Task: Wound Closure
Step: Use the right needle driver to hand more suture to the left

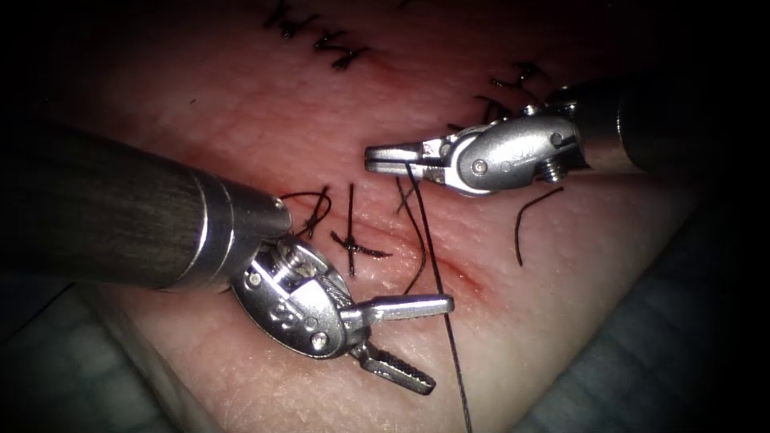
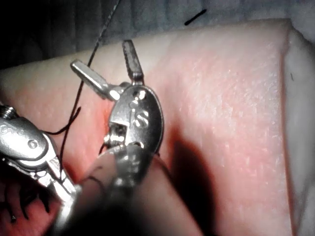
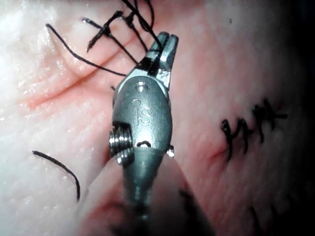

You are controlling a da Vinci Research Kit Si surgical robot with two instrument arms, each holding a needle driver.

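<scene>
My right tool [image 1: 370,158] comes in from the right, over the right side of the cut [image 1: 449,269], with its jaws shut on the black thread [image 1: 437,273]. From there the thread runs down across the cut, past the tip of my left tool's upper jaw, and off the lower edge. My left tool [image 1: 439,345] lies low on the tissue [image 1: 561,305] with its jaws wide open and nothing in them. The left wrist view shows the open left tool [image 2: 101,56] with the thread [image 2: 93,49] beside it. In the right wrist view the right tool [image 3: 165,42] grips the thread.
A knotted stitch [image 1: 350,244] with short ends sits on the cut left of the thread, and another knot [image 1: 317,210] lies by the left shaft. A loose curved cut end of thread [image 1: 525,220] rests right of the cut. Older dark stitches [image 1: 321,36] run along the far tissue.
</scene>
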